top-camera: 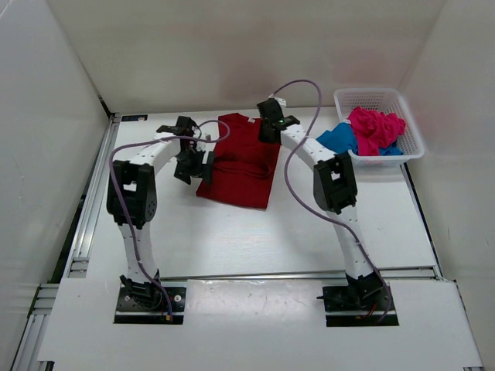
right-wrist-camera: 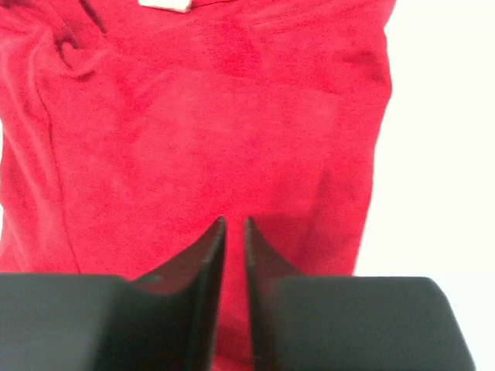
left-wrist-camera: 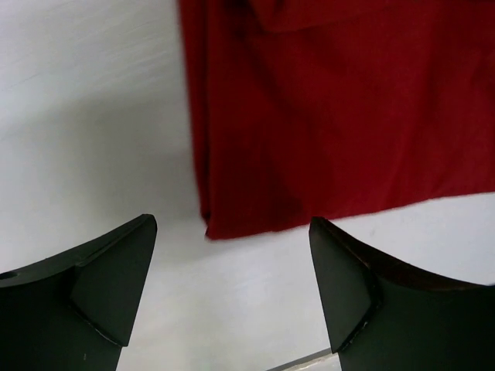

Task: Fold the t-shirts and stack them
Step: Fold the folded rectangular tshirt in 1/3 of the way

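Left hand [left-wrist-camera: 232,232], wide open beside the dark red t-shirt [top-camera: 244,166] lying on the bench [top-camera: 255,247] toward its far edge, and right hand [right-wrist-camera: 235,220], barely parted above its collar end, should pinch matching edges squarely so the fold lands even.

Overhead view from the near side, wrist views close, facing down, all sharing the dark red shirt [top-camera: 241,162]

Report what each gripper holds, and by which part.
Left gripper: nothing, jaws wide open. Right gripper: nearly closed over the dark red shirt; any pinch cannot be told.
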Tool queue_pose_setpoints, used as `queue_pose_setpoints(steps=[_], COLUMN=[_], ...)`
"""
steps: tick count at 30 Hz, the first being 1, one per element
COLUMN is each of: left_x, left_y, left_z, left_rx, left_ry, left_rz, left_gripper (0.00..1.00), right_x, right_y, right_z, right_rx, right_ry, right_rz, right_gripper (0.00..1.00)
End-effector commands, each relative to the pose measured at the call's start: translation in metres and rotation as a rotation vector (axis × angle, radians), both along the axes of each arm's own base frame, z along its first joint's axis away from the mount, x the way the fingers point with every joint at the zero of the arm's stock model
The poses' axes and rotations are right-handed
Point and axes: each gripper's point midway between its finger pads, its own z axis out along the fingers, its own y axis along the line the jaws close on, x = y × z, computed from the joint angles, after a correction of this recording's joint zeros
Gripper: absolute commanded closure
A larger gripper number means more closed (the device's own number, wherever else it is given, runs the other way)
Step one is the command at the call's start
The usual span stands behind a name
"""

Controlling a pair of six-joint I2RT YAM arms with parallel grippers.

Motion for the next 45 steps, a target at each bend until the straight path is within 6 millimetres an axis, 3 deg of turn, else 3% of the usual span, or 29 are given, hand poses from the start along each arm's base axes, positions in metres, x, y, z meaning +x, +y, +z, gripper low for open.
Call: queue_pose_setpoints(steps=[1, 3, 4, 5, 6, 7, 8, 9, 10, 12, 13, 16, 19, 20, 21, 22, 23, 24, 25, 28, 29, 30, 32, 35, 38, 40, 41, 43, 45], left_x=[0.003, 0.003, 0.000, -0.001, -0.006, -0.011, -0.014, -0.017, -0.021, -0.022, -0.022, -0.023, -0.028, -0.027, -0.031, -0.031, -0.035, -0.039, -0.040, -0.054, -0.058, -0.072, -0.092, -0.138, -0.180, -0.200, -0.210, -0.223, -0.224], left_y=[-0.012, -0.008, -0.008, -0.005, -0.004, -0.001, 0.000, 0.003, 0.004, -0.001, -0.002, -0.005, -0.014, -0.014, -0.013, -0.015, -0.018, -0.017, -0.016, -0.013, -0.008, -0.002, 0.004, 0.000, -0.002, 0.000, 0.004, 0.010, 0.024], left_z=[-0.014, -0.021, -0.026, -0.032, -0.034, -0.042, -0.044, -0.047, -0.052, -0.050, -0.050, -0.049, -0.047, -0.044, -0.047, -0.043, -0.042, -0.045, -0.042, -0.034, -0.032, -0.029, -0.026, -0.019, -0.009, -0.001, 0.004, 0.013, 0.020], left_rx=[-0.011, 0.013, 0.017, 0.032, 0.036, 0.055, 0.057, 0.069, 0.072, 0.046, 0.037, 0.018, 0.010, 0.009, 0.011, -0.002, -0.002, 0.001, 0.000, 0.001, 0.025, 0.041, 0.078, 0.116, 0.166, 0.215, 0.235, 0.267, 0.343], left_ry=[0.035, 0.054, 0.073, 0.086, 0.104, 0.126, 0.135, 0.143, 0.152, 0.149, 0.151, 0.155, 0.156, 0.148, 0.159, 0.153, 0.155, 0.167, 0.162, 0.168, 0.161, 0.176, 0.199, 0.262, 0.294, 0.279, 0.294, 0.262, 0.197], left_rz=[-0.024, -0.019, -0.019, -0.017, -0.017, -0.014, -0.015, -0.013, -0.013, -0.017, -0.019, -0.022, -0.044, -0.044, -0.044, -0.046, -0.055, -0.055, -0.055, -0.055, -0.051, -0.049, -0.058, -0.126, -0.211, -0.266, -0.282, -0.311, -0.324], left_gripper=[0.09, 0.09, 0.09, 0.10, 0.12, 0.12, 0.13, 0.15, 0.17, 0.23, 0.33, 0.45, 0.63, 0.70, 0.83, 0.87, 0.90, 0.90, 0.90, 0.90, 0.90, 0.90, 0.90, 0.90, 0.69, 0.66, 0.58, 0.45, 0.37], right_x=[-0.021, -0.050, -0.089, -0.109, -0.127, -0.162, -0.175, -0.194, -0.226, -0.240, -0.252, -0.260, -0.263, -0.262, -0.259, -0.261, -0.262, -0.263, -0.264, -0.277, -0.282, -0.295, -0.314, -0.354, -0.388, -0.404, -0.414, -0.429, -0.442], right_y=[0.000, 0.000, 0.003, 0.001, -0.003, -0.016, -0.020, -0.016, -0.021, -0.013, -0.011, -0.007, -0.004, -0.003, 0.001, 0.002, 0.006, 0.006, 0.007, 0.001, -0.002, -0.014, -0.026, -0.049, -0.061, -0.067, -0.070, -0.077, -0.082], right_z=[0.071, 0.068, 0.058, 0.049, 0.055, 0.017, 0.008, 0.011, -0.016, -0.023, -0.030, -0.045, -0.059, -0.064, -0.059, -0.062, -0.059, -0.058, -0.057, -0.057, -0.049, -0.056, -0.050, -0.053, -0.052, -0.049, -0.048, -0.047, -0.045], right_rx=[0.138, 0.206, 0.279, 0.297, 0.314, 0.299, 0.310, 0.344, 0.344, 0.403, 0.410, 0.430, 0.459, 0.457, 0.476, 0.484, 0.506, 0.512, 0.522, 0.525, 0.523, 0.512, 0.491, 0.435, 0.365, 0.341, 0.328, 0.323, 0.331], right_ry=[-0.027, 0.056, 0.164, 0.217, 0.236, 0.359, 0.385, 0.401, 0.480, 0.504, 0.537, 0.581, 0.617, 0.622, 0.611, 0.630, 0.632, 0.636, 0.644, 0.665, 0.642, 0.677, 0.682, 0.740, 0.774, 0.772, 0.784, 0.788, 0.793], right_rz=[0.114, 0.204, 0.290, 0.316, 0.334, 0.311, 0.304, 0.318, 0.319, 0.329, 0.334, 0.303, 0.280, 0.278, 0.281, 0.276, 0.296, 0.301, 0.299, 0.300, 0.322, 0.296, 0.319, 0.331, 0.370, 0.400, 0.416, 0.427, 0.443], right_gripper=[0.73, 0.54, 0.48, 0.37, 0.35, 0.33, 0.32, 0.31, 0.30, 0.29, 0.29, 0.29, 0.29, 0.31, 0.36, 0.50, 0.57, 0.65, 0.81, 1.00, 1.00, 1.00, 1.00, 1.00, 1.00, 1.00, 1.00, 1.00, 1.00])
